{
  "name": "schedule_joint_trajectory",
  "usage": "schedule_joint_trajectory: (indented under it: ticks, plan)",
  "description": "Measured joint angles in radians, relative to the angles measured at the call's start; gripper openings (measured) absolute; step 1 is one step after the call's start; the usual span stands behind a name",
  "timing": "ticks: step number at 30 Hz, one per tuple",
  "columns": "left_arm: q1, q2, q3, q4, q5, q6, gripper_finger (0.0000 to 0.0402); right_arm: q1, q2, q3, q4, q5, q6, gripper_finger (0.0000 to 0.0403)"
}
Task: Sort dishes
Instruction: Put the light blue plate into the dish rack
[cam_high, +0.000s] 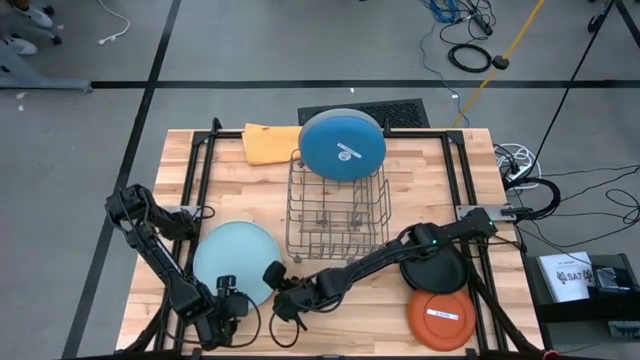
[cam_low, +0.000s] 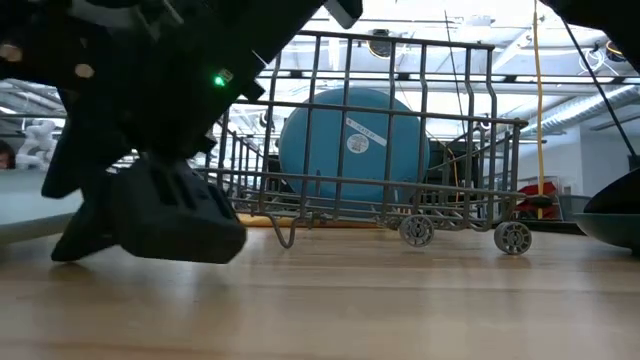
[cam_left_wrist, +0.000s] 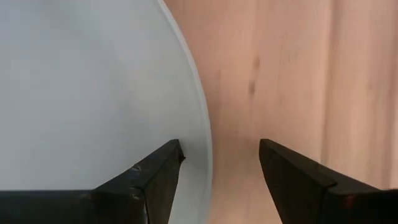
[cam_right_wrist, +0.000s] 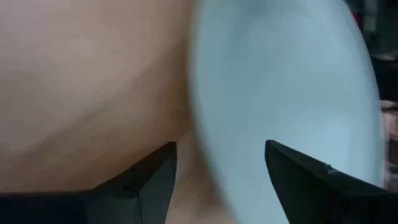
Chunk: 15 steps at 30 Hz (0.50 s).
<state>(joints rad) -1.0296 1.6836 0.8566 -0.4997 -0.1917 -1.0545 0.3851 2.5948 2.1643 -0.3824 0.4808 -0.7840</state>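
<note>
Behind rack (cam_low: 400, 190) in low view: blue plate's (cam_low: 352, 150) stickers.

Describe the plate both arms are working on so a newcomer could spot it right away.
Start at the wire rack mid-table and look toward its front-left. The large pale grey plate lies flat there, with the open left pincer and open right pincer at its rim. Its neighbours are blue, black and orange.

Wire rack (cam_high: 336, 212) stood mid-counter (cam_high: 400, 310). One plate (cam_high: 343, 145) leaned behind rack, cloth (cam_high: 270, 143) to its left. Another plate (cam_high: 235, 258) lay front-left; two plates (cam_high: 441, 317) lay front-right, touching.
</note>
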Motion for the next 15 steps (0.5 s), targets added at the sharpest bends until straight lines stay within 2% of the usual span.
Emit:
schedule_joint_trajectory:
  ticks: [3, 9, 12, 15]
  plan:
    - [0.0, 0.001, 0.0, 0.054, 0.0, 0.037, 0.0223, -0.004, 0.008, 0.0, 0.021, 0.068, -0.028, 0.0223]
    - [0.002, 0.002, 0.0, 0.086, 0.0, 0.068, 0.0223, -0.02, 0.008, 0.0, 0.052, 0.064, -0.04, 0.0181]
    - [0.002, 0.001, 0.0, 0.084, 0.0, 0.069, 0.0223, -0.024, 0.008, 0.0, 0.051, 0.063, -0.041, 0.0145]
    - [0.002, 0.001, 0.0, 0.084, -0.001, 0.074, 0.0223, -0.024, 0.008, 0.0, 0.058, 0.062, -0.063, 0.0087]
